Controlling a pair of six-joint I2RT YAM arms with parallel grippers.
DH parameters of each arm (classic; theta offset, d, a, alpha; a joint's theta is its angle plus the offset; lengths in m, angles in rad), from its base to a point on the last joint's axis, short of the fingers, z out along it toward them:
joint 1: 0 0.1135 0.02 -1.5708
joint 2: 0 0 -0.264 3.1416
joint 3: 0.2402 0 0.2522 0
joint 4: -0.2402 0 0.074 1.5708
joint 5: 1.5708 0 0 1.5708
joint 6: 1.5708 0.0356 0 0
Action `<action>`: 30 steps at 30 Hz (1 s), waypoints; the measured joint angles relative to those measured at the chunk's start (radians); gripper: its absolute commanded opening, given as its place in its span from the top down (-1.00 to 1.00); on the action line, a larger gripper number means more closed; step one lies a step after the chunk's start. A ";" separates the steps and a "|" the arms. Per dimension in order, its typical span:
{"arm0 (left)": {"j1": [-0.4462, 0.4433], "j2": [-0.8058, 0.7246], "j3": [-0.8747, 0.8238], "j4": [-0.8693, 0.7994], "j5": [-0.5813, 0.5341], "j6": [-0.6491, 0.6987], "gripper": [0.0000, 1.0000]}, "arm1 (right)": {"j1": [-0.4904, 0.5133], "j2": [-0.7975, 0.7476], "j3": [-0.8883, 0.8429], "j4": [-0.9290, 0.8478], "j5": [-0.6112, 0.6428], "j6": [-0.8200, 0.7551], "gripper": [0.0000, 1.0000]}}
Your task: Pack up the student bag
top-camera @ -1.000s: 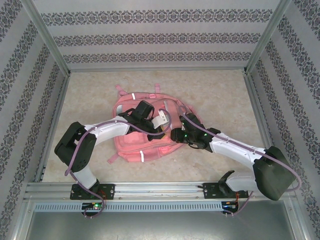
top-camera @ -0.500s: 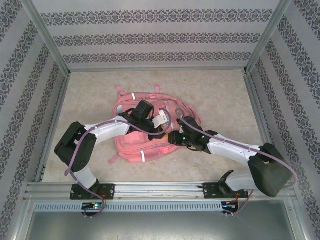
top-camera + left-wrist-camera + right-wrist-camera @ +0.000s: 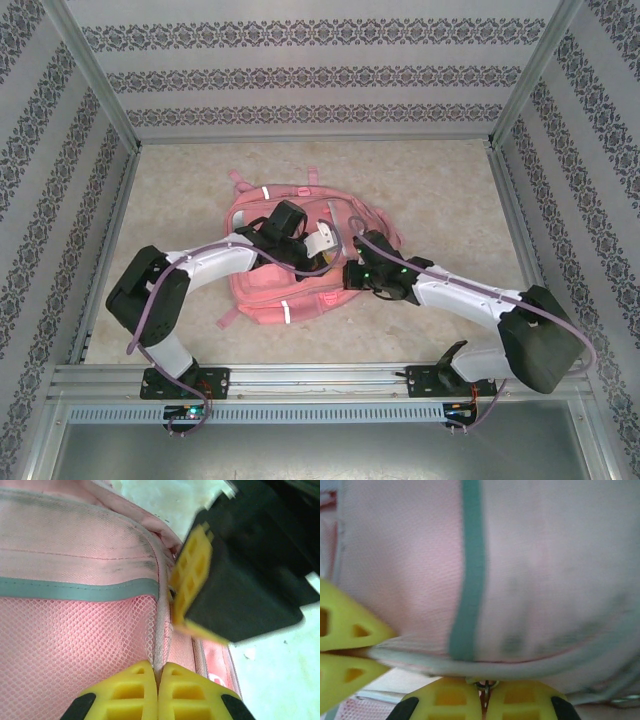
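Observation:
The student bag (image 3: 262,290), a pink backpack with pale reflective strips, lies flat in the middle of the table. My left gripper (image 3: 320,262) sits over its right half; in the left wrist view the left gripper (image 3: 159,674) is shut on a pale piped seam (image 3: 161,630) beside pink mesh. My right gripper (image 3: 348,276) meets the bag's right edge. In the right wrist view the right gripper (image 3: 485,692) is shut on a small metal zipper pull (image 3: 485,684) under the bag's grey-trimmed edge. The two grippers are close together.
A white bracket is fixed to the left gripper. Metal frame posts and patterned walls enclose the beige table (image 3: 440,200), with open surface right of and behind the bag. A pink strap (image 3: 228,317) trails at the bag's near left.
The right arm's elbow has drawn in to the left and its gripper has shifted slightly at the bag's right edge. The left arm and the bag have hardly moved.

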 measured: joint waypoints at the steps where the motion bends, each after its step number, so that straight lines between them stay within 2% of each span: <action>1: 0.000 -0.009 -0.002 -0.007 -0.006 0.030 1.00 | -0.023 -0.009 0.000 -0.014 -0.005 -0.020 1.00; 9: 0.001 -0.043 -0.001 -0.065 -0.029 0.275 1.00 | -0.181 -0.022 0.019 -0.081 -0.106 -0.218 1.00; 14: 0.046 -0.077 -0.001 -0.108 0.001 0.391 1.00 | -0.253 -0.013 0.046 -0.078 -0.189 -0.306 1.00; 16: 0.094 -0.085 -0.003 -0.115 0.032 0.405 0.95 | -0.257 -0.012 0.050 -0.066 -0.227 -0.331 1.00; 18: 0.139 -0.091 -0.013 -0.097 0.034 0.386 0.76 | -0.247 -0.012 0.050 -0.042 -0.252 -0.344 1.00; 21: 0.186 -0.091 -0.036 -0.064 -0.055 0.296 0.68 | -0.183 -0.012 0.050 -0.013 -0.234 -0.346 1.00; 22: 0.200 -0.088 -0.037 -0.065 -0.099 0.255 0.25 | -0.150 -0.011 0.050 -0.001 -0.223 -0.340 1.00; 24: 0.229 -0.075 -0.025 -0.067 -0.178 0.172 -0.28 | -0.083 -0.005 0.050 0.028 -0.193 -0.325 1.00; 25: 0.248 -0.064 -0.010 -0.072 -0.206 0.122 -0.48 | -0.050 0.003 0.050 0.042 -0.182 -0.312 1.00; 27: 0.282 -0.045 0.022 -0.083 -0.224 0.027 -0.94 | 0.003 0.036 0.057 0.057 -0.170 -0.292 1.00; 30: 0.311 -0.040 0.051 -0.092 -0.228 -0.176 -0.99 | 0.041 0.109 0.090 0.068 -0.169 -0.265 1.00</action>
